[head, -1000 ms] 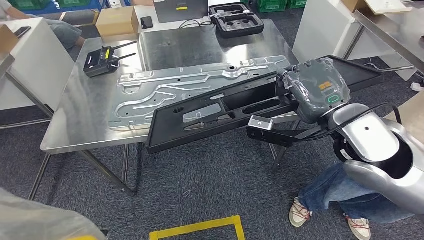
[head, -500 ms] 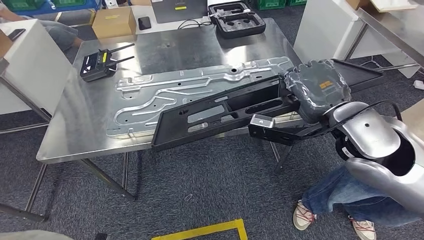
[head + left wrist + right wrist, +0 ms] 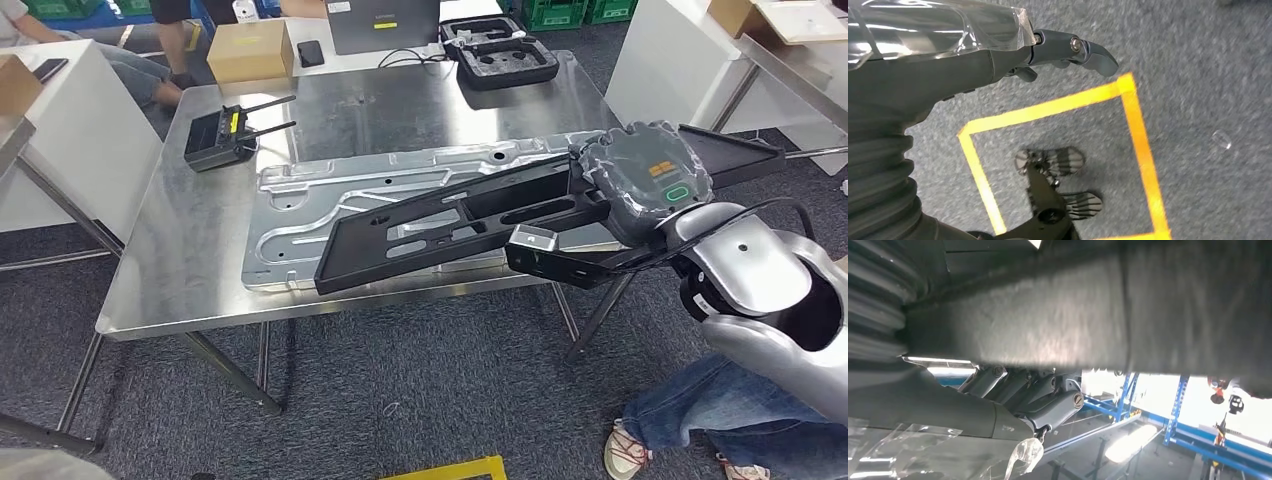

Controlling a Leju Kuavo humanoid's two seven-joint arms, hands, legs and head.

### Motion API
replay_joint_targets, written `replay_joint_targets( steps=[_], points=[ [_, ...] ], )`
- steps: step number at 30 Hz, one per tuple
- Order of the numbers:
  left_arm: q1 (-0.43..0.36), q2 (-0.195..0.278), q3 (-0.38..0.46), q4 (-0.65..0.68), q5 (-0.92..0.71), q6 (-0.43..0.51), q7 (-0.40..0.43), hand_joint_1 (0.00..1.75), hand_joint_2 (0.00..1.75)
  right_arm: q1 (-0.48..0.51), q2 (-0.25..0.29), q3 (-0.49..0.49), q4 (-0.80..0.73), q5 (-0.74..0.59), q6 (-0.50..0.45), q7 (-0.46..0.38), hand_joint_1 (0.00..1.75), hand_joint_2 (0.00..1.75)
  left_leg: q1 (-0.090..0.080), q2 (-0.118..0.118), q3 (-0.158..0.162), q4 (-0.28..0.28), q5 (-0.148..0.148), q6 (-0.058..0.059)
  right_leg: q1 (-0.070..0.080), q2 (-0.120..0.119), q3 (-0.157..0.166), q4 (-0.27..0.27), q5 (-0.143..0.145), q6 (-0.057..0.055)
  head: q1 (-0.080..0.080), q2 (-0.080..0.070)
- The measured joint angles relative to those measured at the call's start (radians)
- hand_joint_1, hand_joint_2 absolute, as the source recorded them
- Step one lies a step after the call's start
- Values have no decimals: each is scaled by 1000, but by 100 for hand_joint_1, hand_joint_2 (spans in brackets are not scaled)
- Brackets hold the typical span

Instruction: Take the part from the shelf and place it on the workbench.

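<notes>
Clearly, the right hand grips the long black part above the table, where its overhanging end could strike the silver panel.

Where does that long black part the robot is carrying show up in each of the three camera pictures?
Head view: the long black part stretches across the middle, above the steel workbench, held by the right hand.
Right wrist view: the part is the dark blurred bar close above the right hand's fingers.
Left wrist view: not in it.
Shared landmark: the right hand.
</notes>
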Motion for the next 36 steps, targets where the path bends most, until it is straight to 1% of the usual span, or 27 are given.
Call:
replay_joint_targets(
  steps=[1, 4, 5, 6, 7, 9, 10, 11, 12, 14, 15, 16, 18, 19, 21, 22, 24, 25, 26, 27, 28, 29, 30, 31, 32, 35, 36],
  points=[
    [0, 1, 0, 0, -1, 0, 1, 0, 175, -3, -1, 1, -1, -2, 0, 1, 175, 175, -3, -1, 1, 2, -7, -3, 1, 0, 12, -30, 6, -4, 0, 0],
    [0, 6, 0, 0, -16, -1, 13, 0, 175, -12, -8, 2, -2, -6, 0, 5, 175, 175, -5, 1, 1, 7, -21, -13, -1, 2, 16, -41, -3, -14, 0, 0],
    [0, 9, -1, 0, -30, -1, 21, 0, 175, -15, -10, 2, -2, -7, 1, 8, 175, 175, -3, 2, -5, 23, -32, -19, -4, 2, 19, -42, -5, -17, -1, 0],
    [-1, 12, -3, 0, -51, -2, 34, 0, 175, -18, -12, 1, -3, -10, 2, 10, 175, 175, 1, 4, -22, 60, -53, -28, -7, 2, 22, -44, -7, -20, -1, 0],
    [-2, 16, -8, 0, -79, 0, 49, 0, 175, -20, -13, 1, -3, -13, 3, 11, 175, 175, 7, 5, -52, 119, -79, -37, -7, 2, 25, -44, -9, -23, -2, 0],
    [-3, 25, -27, 0, -145, 1, 88, 0, 175, -21, -14, 2, -3, -17, 4, 14, 175, 175, 20, 6, -132, 261, -127, -53, -9, 3, 28, -43, -15, -24, -2, 0],
    [-2, 29, -39, 0, -177, 0, 106, 0, 175, -19, -16, 4, -3, -18, 4, 14, 175, 175, 27, 7, -161, 301, -131, -58, -10, 4, 31, -43, -18, -23, -2, 0],
    [-1, 34, -51, 0, -205, -4, 124, 0, 175, -18, -17, 5, -4, -19, 4, 14, 175, 175, 32, 7, -171, 303, -115, -62, -11, 5, 35, -43, -22, -21, -2, 0],
    [-1, 41, -62, 0, -228, -8, 140, 0, 175, -16, -20, 7, -4, -19, 4, 14, 175, 175, 36, 8, -161, 261, -80, -65, -12, 6, 41, -43, -25, -18, -2, 0],
    [-1, 58, -85, 0, -262, -11, 169, 0, 175, -17, -23, 7, -5, -19, 6, 14, 175, 175, 41, 9, -104, 114, 3, -67, -15, 6, 53, -45, -33, -11, -2, 0],
    [-1, 67, -95, 0, -271, -11, 179, 0, 175, -18, -26, 7, -6, -19, 8, 14, 175, 175, 39, 9, -79, 52, 28, -64, -15, 7, 57, -47, -35, -7, -2, 0],
    [0, 75, -105, 0, -275, -11, 188, 0, 175, -20, -28, 7, -7, -19, 10, 14, 175, 175, 35, 9, -64, 18, 39, -59, -16, 7, 59, -49, -35, -2, -2, 0],
    [5, 89, -120, 0, -272, -11, 199, 0, 175, -21, -34, 7, -11, -23, 17, 14, 175, 175, 26, 8, -57, 6, 36, -48, -16, 9, 60, -54, -34, 9, -2, 0],
    [9, 96, -127, 0, -268, -12, 205, 0, 175, -22, -37, 7, -14, -25, 22, 14, 175, 175, 27, 8, -54, 3, 37, -41, -17, 9, 62, -56, -35, 16, -2, 0],
    [16, 106, -137, 0, -258, -14, 214, 0, 175, -24, -46, 6, -18, -28, 31, 15, 175, 175, 27, 9, -42, -7, 40, -26, -18, 7, 54, -26, -57, 22, -1, 0],
    [19, 109, -141, 0, -251, -13, 217, 0, 175, -25, -51, 6, -20, -28, 35, 15, 175, 175, 28, 9, -35, -12, 40, -18, -17, 6, 36, 20, -82, 22, -1, 0],
    [26, 112, -143, 0, -236, -12, 218, 0, 175, -25, -57, 6, -24, -29, 41, 15, 175, 175, 24, 10, -28, -13, 36, -6, -12, 5, -32, 165, -145, 20, -1, 0],
    [30, 112, -143, 0, -228, -10, 219, 0, 175, -22, -60, 6, -25, -30, 43, 15, 175, 175, 22, 10, -26, -13, 34, -3, -9, 5, -66, 226, -164, 19, -1, 0],
    [34, 113, -143, 0, -223, -11, 220, 0, 175, -19, -63, 6, -26, -31, 45, 15, 175, 175, 21, 10, -24, -13, 32, -1, -7, 5, -85, 255, -165, 19, -1, 0],
    [38, 112, -143, 0, -220, -12, 222, 0, 175, -16, -66, 7, -27, -31, 45, 15, 175, 175, 19, 9, -21, -12, 30, -1, -6, 5, -84, 243, -147, 18, -1, 0],
    [41, 112, -143, 0, -218, -13, 224, 0, 175, -15, -68, 7, -27, -32, 45, 15, 175, 175, 19, 9, -19, -11, 28, -2, -6, 5, -61, 190, -113, 17, -1, 0],
    [44, 113, -143, 0, -217, -14, 226, 0, 175, -15, -69, 6, -28, -32, 45, 15, 175, 175, 18, 8, -16, -8, 24, -4, -7, 4, -26, 115, -75, 17, -1, 0],
    [46, 113, -143, 0, -216, -14, 229, 0, 175, -16, -71, 6, -30, -31, 45, 15, 175, 175, 16, 8, -16, -2, 17, -9, -7, 3, 8, 44, -48, 16, -1, 0],
    [47, 114, -143, 0, -215, -14, 230, 0, 175, -17, -72, 6, -32, -31, 45, 15, 175, 175, 14, 8, -16, 3, 11, -13, -7, 4, 32, -6, -32, 14, -1, 0],
    [48, 116, -143, 0, -213, -15, 231, 0, 175, -16, -73, 6, -33, -29, 44, 15, 175, 175, 12, 7, -18, 6, 7, -16, -6, 4, 44, -33, -27, 10, -1, 0],
    [49, 121, -144, 0, -210, -16, 233, 0, 175, -15, -75, 6, -35, -27, 42, 15, 175, 175, 12, 8, -21, 11, -1, -23, -7, 6, 46, -40, -29, -4, -1, 0],
    [49, 122, -144, 0, -207, -20, 234, 0, 175, -16, -76, 6, -36, -27, 41, 15, 175, 175, 14, 9, -29, 30, -13, -28, -8, 5, 47, -41, -29, -8, -1, 0]
  ],
)
